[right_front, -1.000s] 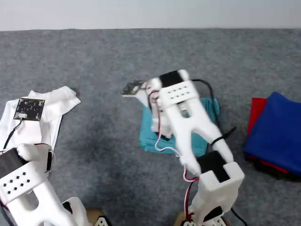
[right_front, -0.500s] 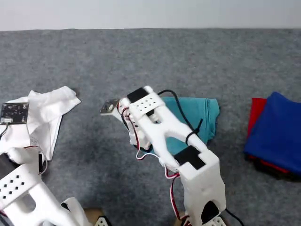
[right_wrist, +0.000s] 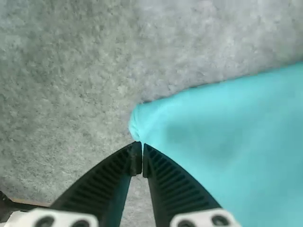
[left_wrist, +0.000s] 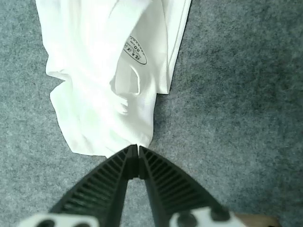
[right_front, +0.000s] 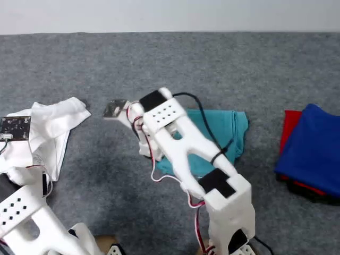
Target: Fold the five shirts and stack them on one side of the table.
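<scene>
A crumpled white shirt (right_front: 50, 125) lies at the table's left. In the left wrist view my left gripper (left_wrist: 138, 152) is shut, its tips empty above the near edge of the white shirt (left_wrist: 104, 71). A teal shirt (right_front: 223, 133), folded to a rectangle, lies mid-table under the right arm (right_front: 175, 133). My right gripper (right_wrist: 138, 150) is shut and empty, just above the corner of the teal shirt (right_wrist: 227, 142). At the right edge a folded blue shirt (right_front: 313, 149) rests on a red shirt (right_front: 291, 125).
Grey carpet (right_front: 212, 64) covers the table, with open room along the far side and between the white and teal shirts. The left arm (right_front: 21, 212) stands at the near left corner. A dark layer (right_front: 311, 194) peeks out under the red shirt.
The right arm swung left, from above the teal shirt to its left edge. The left arm's wrist shifted slightly left over the white shirt. The shirts stayed in place.
</scene>
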